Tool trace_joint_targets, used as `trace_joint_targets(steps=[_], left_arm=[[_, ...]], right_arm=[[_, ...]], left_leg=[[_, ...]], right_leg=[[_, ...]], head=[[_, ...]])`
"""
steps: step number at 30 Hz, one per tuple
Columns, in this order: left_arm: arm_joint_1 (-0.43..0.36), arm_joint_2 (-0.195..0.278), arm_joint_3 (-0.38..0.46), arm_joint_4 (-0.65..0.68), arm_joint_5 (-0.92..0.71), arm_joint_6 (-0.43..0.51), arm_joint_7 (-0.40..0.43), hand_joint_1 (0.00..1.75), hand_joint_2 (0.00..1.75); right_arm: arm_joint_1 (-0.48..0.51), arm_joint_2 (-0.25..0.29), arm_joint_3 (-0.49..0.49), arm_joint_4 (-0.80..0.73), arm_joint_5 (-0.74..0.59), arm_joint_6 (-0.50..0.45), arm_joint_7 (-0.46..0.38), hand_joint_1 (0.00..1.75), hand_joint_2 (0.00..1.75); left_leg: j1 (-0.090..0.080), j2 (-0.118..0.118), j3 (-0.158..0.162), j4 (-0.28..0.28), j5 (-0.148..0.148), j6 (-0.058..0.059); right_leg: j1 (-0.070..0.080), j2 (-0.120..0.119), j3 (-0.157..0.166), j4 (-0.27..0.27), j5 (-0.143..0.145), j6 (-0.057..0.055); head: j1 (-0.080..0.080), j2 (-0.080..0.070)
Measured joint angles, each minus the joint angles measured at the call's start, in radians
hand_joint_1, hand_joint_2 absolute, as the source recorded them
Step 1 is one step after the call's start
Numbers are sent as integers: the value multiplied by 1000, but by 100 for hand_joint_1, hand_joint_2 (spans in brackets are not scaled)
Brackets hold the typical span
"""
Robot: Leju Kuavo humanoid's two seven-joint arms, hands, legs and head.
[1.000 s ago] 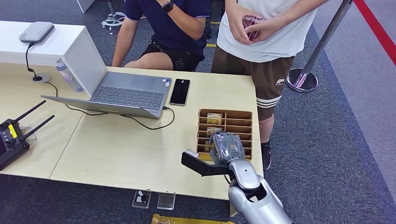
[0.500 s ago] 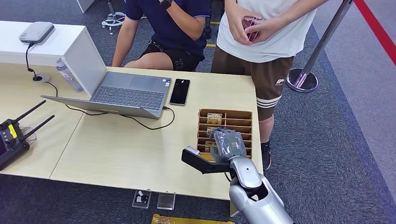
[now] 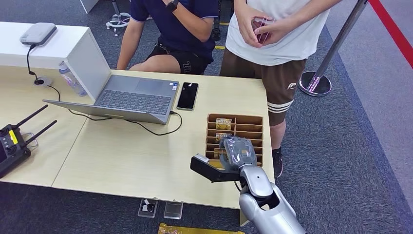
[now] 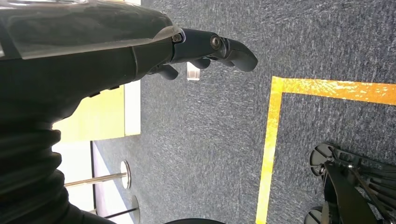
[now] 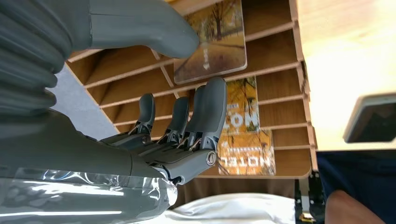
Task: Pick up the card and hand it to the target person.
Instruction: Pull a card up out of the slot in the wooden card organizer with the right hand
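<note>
A wooden slotted box (image 3: 248, 127) stands near the table's right edge and holds yellow "HOTEL" cards (image 3: 223, 121). My right hand (image 3: 237, 152) hovers over the box's near slots with its fingers apart and nothing in them. In the right wrist view the hand (image 5: 154, 140) has its thumb beside one card (image 5: 212, 42), and its fingers reach over two more cards (image 5: 245, 140). A person in a white shirt (image 3: 287, 39) stands past the table's far right corner, holding a small reddish thing in both hands. My left hand (image 4: 140, 51) hangs over the carpet, fingers loosely bent and empty.
An open laptop (image 3: 136, 97) and a black phone (image 3: 187, 95) lie to the left of the box, with a cable trailing between. A seated person in navy (image 3: 175, 29) is at the far side. A black remote (image 3: 12, 144) lies at the left, and a stanchion base (image 3: 315, 84) stands at the right.
My right hand has shifted only slightly over the box. Nothing else has moved.
</note>
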Motion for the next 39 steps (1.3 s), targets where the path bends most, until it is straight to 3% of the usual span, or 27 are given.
trace_joint_targets(steps=[26,30,34,39], left_arm=[[-1,4,0,2,-1,-6,8,0,175],[0,6,-2,4,-3,-9,6,0,175],[1,7,-4,4,-4,-10,6,0,175],[1,11,-8,8,-9,-21,8,0,175]], right_arm=[[-14,12,0,32,0,-15,-5,98,175],[-13,10,-2,35,-1,-18,-6,108,175],[-12,9,-3,37,-2,-20,-7,133,175],[-16,10,-4,46,-5,-26,-11,145,175]], left_leg=[[0,0,0,0,1,0],[0,0,1,0,0,0],[0,0,1,-1,1,0],[0,0,1,0,0,0]], right_leg=[[0,0,0,-1,1,0],[0,0,1,0,0,0],[0,0,1,-1,1,0],[0,0,1,0,0,0]], head=[[0,0],[0,0],[0,0],[0,0]])
